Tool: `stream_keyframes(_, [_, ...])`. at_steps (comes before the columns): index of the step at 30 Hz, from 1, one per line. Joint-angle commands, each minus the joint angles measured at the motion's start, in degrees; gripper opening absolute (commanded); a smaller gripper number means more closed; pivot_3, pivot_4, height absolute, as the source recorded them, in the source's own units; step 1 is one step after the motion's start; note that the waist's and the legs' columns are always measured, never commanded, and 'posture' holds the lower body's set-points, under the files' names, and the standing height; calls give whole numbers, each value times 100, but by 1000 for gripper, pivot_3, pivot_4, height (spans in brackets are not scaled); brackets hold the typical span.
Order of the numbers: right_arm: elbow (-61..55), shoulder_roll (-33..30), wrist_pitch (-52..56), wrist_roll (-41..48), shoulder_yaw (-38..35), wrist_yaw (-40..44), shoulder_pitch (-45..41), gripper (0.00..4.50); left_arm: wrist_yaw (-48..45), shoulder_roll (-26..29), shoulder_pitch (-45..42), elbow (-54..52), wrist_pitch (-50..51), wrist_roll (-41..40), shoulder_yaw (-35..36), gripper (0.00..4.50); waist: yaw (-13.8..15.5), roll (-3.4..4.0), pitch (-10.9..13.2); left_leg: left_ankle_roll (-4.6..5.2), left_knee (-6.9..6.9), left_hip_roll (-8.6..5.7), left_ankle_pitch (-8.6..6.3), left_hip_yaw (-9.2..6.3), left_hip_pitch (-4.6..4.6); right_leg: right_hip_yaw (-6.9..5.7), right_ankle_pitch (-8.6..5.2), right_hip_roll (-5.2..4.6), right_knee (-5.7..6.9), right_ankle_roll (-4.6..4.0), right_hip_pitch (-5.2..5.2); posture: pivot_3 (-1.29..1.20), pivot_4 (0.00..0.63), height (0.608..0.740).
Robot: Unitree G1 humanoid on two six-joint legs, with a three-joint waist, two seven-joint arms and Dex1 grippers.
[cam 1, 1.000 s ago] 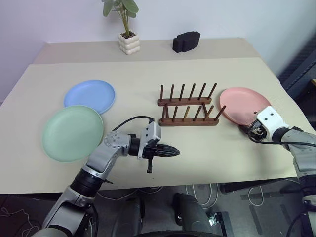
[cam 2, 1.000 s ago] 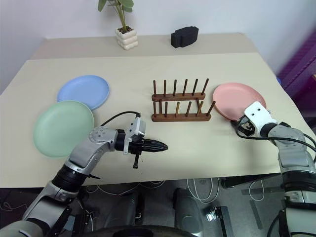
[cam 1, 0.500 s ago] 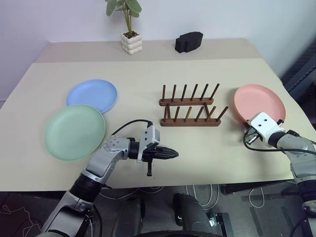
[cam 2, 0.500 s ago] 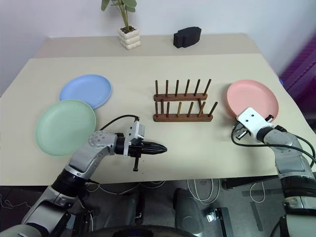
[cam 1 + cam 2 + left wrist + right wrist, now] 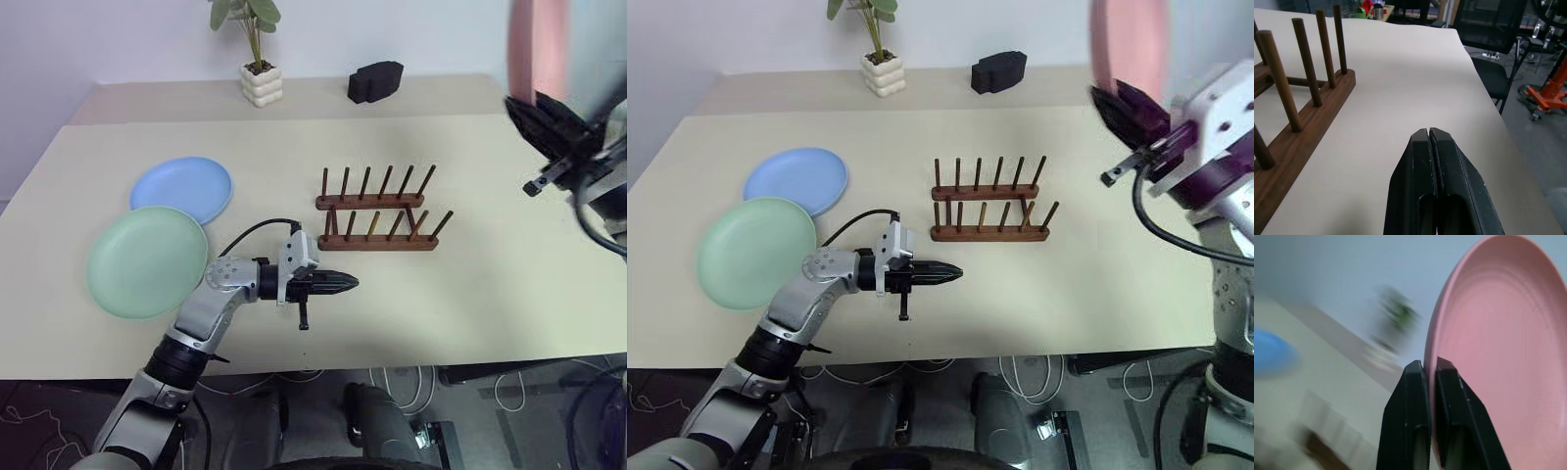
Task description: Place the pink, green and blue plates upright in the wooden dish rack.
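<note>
My right gripper is raised high at the right, above and to the right of the wooden dish rack. It is shut on the rim of the pink plate, which stands on edge above it. The right wrist view shows the fingers pinching the plate's rim. The rack stands bare at mid-table. The blue plate and the green plate lie flat at the left, the green one slightly over the blue. My left gripper is shut on nothing, pointing right, just in front of the rack's left end.
A potted plant and a black blocky object stand at the back of the table. The left wrist view shows the rack's pegs and, beyond the table edge, a chair.
My right gripper has closed on the pink plate's rim and swung it up off the table, turning it on edge. The left arm has barely moved.
</note>
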Motion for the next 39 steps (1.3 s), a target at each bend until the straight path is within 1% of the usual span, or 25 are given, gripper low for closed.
stream_keyframes(1, [-157,123,535,1355,-255,-366,-194,23,32,-52,-107,-254,46,-113,51,0,34,1,0,0,2,-3,0,5,0,2,0,-7,-1,0,0,0,150,740])
stream_keyframes(3, [1,336,732,2122,-254,-661,-274,23,47,-49,-78,-328,88,-122,33,0,46,1,0,0,2,-6,0,12,0,7,0,-13,-3,0,0,0,150,740])
stream_keyframes(5, [247,488,835,2593,-302,-894,-303,23,70,-49,-51,-388,125,-126,27,0,53,2,1,0,2,-5,0,11,0,7,0,-12,-3,0,-1,0,150,740])
stream_keyframes(7, [481,535,872,2761,-359,-1011,-277,23,90,-48,-26,-436,153,-125,35,0,70,2,1,0,1,-5,0,9,1,6,0,-8,-2,-1,-1,0,150,740])
stream_keyframes(10, [721,483,942,2891,-391,-974,-202,23,128,-44,-5,-468,167,-116,47,0,82,3,1,0,1,-5,0,11,0,6,0,-8,-2,-1,-1,0,150,740])
stream_keyframes(14, [1059,399,1019,2656,-329,-898,-129,23,160,-16,18,-506,179,-112,56,0,76,3,1,0,0,-5,0,10,0,6,0,-6,-2,-1,-2,0,150,740])
stream_keyframes(26, [1948,303,1557,2628,-256,-578,-238,23,165,26,12,-495,189,-116,77,0,74,5,1,0,0,-5,0,11,0,6,-1,-5,-2,-1,-3,0,150,740])
stream_keyframes(39, [2394,305,1985,2650,-411,-369,-297,23,171,8,78,-467,83,-106,85,0,71,6,2,1,0,-5,0,11,-2,6,-1,-5,-2,0,-6,0,150,740])
